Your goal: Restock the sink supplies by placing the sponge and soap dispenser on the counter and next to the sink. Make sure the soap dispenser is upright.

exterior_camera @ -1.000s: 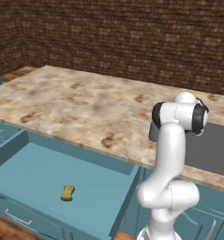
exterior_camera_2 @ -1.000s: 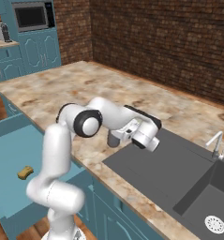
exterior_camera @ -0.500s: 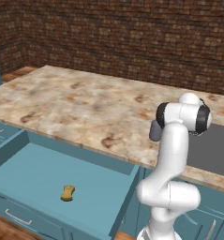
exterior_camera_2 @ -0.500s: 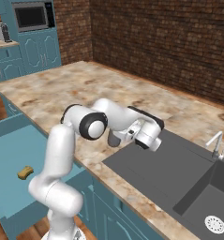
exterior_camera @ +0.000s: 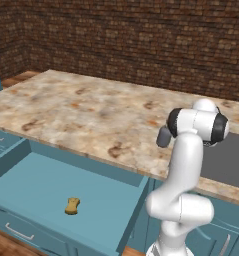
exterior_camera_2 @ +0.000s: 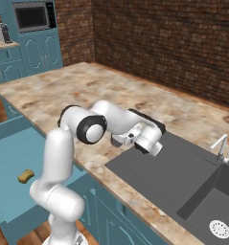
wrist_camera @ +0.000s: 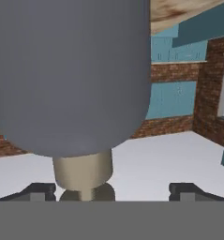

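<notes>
A simulated kitchen with a dark brick back wall is being shown, where the counter [exterior_camera: 86,112] runs as a beige marbled slab over teal cabinets. The sink [exterior_camera_2: 183,177] is set into the counter's right end, as seen from the right base camera, with a faucet [exterior_camera_2: 220,146] at its far edge. Below the counter's front edge, an open drawer [exterior_camera: 51,192] is being left pulled out, and the sponge [exterior_camera: 72,205] is lying on its floor, near the drawer's front, well apart from the sink.

The soap dispenser [wrist_camera: 71,75] is being carried at the gripper [exterior_camera_2: 120,139], over the strip of counter just beside the sink's near-left corner. In the hand view, the grey bottle body is looming large, with its tan neck pointing toward the camera between the fingers [wrist_camera: 38,190]. The fingers appear to be standing apart on either side of the neck; whether the bottle is truly being pinched cannot be told.

The dispenser's placement seems to be the step in hand. Next, the bottle would need to be turned upright, set on the counter's sink-side edge, and released; then the sponge would need fetching.
</notes>
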Controlling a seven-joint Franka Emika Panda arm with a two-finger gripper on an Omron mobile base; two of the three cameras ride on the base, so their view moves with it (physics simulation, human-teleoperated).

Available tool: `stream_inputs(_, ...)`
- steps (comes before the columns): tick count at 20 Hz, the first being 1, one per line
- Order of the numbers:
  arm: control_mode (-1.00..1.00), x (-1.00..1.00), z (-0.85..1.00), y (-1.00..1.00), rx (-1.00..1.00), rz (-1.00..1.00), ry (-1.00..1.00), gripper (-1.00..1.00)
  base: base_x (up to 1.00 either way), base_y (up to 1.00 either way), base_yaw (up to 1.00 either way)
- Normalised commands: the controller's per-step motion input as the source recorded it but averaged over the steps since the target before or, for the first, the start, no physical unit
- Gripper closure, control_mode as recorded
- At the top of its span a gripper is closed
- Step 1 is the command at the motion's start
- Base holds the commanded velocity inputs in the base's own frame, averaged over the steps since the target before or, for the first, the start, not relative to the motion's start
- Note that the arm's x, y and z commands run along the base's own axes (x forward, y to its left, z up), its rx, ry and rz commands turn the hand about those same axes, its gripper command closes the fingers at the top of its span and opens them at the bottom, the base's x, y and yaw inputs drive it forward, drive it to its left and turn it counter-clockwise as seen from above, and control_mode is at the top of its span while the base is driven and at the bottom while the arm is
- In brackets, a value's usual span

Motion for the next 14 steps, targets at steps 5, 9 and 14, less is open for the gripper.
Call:
stream_inputs(5, -1.0, -0.22, 0.15, 0.07, -0.04, -0.09, 0.04, -1.0, 0.0, 0.0, 0.0)
stream_inputs(9, -1.0, 0.05, 0.0, 0.03, -0.11, -0.05, 0.13, -1.0, 0.0, 0.0, 0.0)
stream_inputs(14, -1.0, 0.04, 0.0, -0.06, -0.05, -0.02, 0.13, -1.0, 0.0, 0.0, 0.0)
